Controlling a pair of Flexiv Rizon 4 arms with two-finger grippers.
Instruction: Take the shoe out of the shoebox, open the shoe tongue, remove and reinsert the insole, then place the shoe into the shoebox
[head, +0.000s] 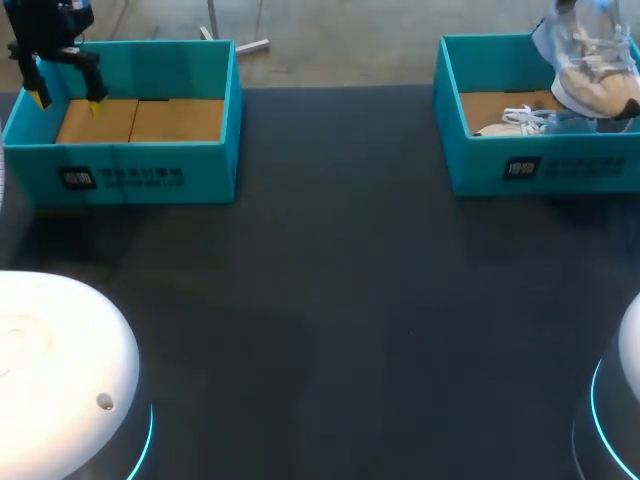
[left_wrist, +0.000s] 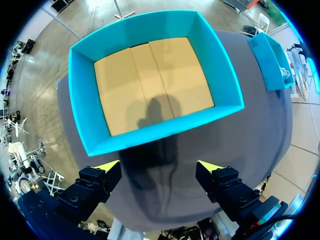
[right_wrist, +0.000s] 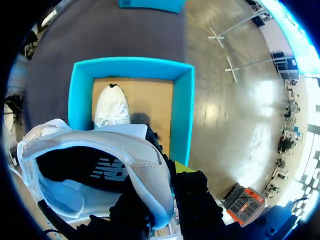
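Holding the shoe (head: 598, 75) clenched in the right gripper (right_wrist: 167, 182) just above the shoebox (head: 520, 165), presumably to clear its walls, with the left gripper (left_wrist: 157, 165) released, well to that shoebox's left.

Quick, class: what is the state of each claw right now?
Left claw: open, empty.
Right claw: closed on the shoe.

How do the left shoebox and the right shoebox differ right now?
The left shoebox is empty, its cardboard floor bare; the right shoebox has a white shoe lying inside. An open left end effector hovers near the left one; above the right one a second shoe is held up. Both are teal, open-topped and upright.
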